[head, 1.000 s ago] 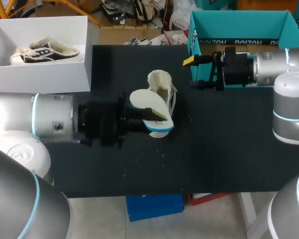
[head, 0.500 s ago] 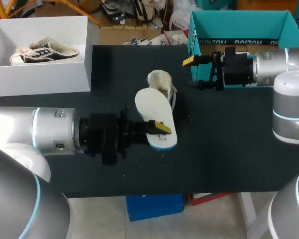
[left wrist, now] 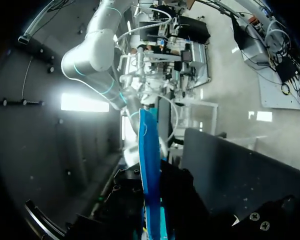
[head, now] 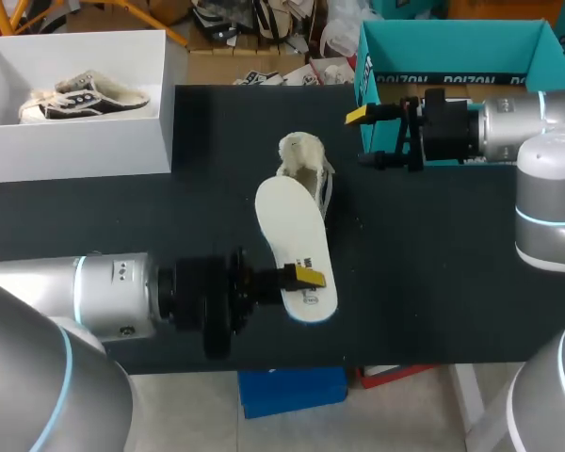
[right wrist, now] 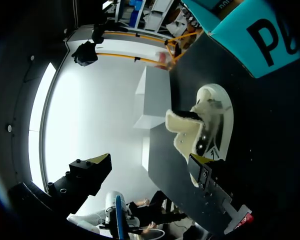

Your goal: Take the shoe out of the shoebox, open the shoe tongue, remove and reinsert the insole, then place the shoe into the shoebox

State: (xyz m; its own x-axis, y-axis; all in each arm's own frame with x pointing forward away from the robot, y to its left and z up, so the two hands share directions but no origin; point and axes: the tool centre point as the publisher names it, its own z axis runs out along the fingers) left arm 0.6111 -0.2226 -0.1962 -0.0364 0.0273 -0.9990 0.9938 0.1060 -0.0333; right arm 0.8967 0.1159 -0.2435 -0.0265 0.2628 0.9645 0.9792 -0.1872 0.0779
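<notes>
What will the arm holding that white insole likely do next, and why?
Probably lay the insole down on the table and let go of it: the left gripper pinches its near end, and almost all of it already lies outside the shoe, so removal looks done.

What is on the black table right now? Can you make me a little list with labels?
shoe: lying on the table, fluffy lining showing
insole: white side up, one end at the shoe
left gripper: shut on the insole's other end
right gripper: open, empty, beside the teal shoebox
white box: holds another shoe
</notes>
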